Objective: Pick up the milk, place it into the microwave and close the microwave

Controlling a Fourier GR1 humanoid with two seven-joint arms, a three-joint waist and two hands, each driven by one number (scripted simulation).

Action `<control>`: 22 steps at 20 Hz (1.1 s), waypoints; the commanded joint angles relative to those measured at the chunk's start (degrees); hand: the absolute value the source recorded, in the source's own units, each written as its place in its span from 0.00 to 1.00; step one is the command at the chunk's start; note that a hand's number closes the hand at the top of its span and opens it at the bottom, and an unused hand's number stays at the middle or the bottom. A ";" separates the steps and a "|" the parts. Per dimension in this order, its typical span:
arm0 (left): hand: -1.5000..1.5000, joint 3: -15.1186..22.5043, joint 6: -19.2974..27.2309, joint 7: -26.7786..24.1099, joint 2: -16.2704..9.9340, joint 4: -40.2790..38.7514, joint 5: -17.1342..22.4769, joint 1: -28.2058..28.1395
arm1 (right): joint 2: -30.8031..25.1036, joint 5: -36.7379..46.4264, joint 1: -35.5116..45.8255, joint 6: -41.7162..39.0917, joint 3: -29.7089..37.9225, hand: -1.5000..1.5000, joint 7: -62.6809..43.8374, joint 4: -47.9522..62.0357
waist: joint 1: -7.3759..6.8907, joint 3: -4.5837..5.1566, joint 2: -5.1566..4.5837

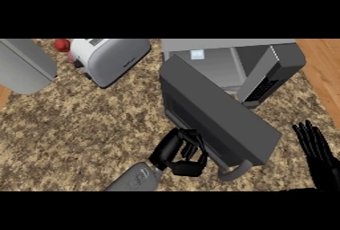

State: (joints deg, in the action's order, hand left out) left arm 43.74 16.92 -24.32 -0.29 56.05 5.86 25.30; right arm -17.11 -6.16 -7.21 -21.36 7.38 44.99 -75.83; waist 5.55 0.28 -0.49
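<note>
The microwave (285,58) stands at the back right with its cavity showing. Its dark door (219,112) swings out toward me, about half open, with the curved handle (236,171) at its near end. A small white and blue milk carton (197,54) sits deep inside the cavity. My left hand (176,154) is against the door's outer face near its lower left edge, fingers touching the panel and holding nothing. At the lower right edge my right hand (317,155) rests open, fingers up, apart from the microwave.
A silver toaster (111,58) lies at the back left with a red item (62,44) behind it. A grey appliance (24,65) fills the far left corner. A wooden surface (325,67) borders the speckled counter (79,134) on the right.
</note>
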 commanded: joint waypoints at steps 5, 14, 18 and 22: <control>1.00 8.23 5.73 -0.80 0.28 -6.83 11.21 6.09 | -2.68 -5.80 -1.94 -5.63 -1.43 0.00 -4.81 -11.71 | 3.02 0.09 -0.62; 1.00 7.82 12.02 -4.29 0.27 -3.11 22.71 11.29 | -6.92 -9.98 -0.41 -7.83 -2.23 0.00 -11.74 -18.88 | 6.21 0.29 -1.16; 1.00 6.15 18.09 -6.95 0.27 -3.44 26.27 12.34 | -8.69 -11.31 0.16 -8.65 -1.36 0.00 -12.98 -19.55 | 6.82 0.25 -1.51; 1.00 4.33 21.74 -4.85 0.28 -5.26 30.10 17.11 | -10.06 -11.90 2.41 -8.38 -0.69 0.00 -14.31 -21.57 | 7.81 0.16 -1.78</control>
State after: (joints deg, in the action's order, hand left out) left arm 49.85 34.91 -29.44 -0.10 51.43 32.64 38.40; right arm -26.04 -17.10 -6.40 -29.22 6.07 31.49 -95.88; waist 12.63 0.49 -2.11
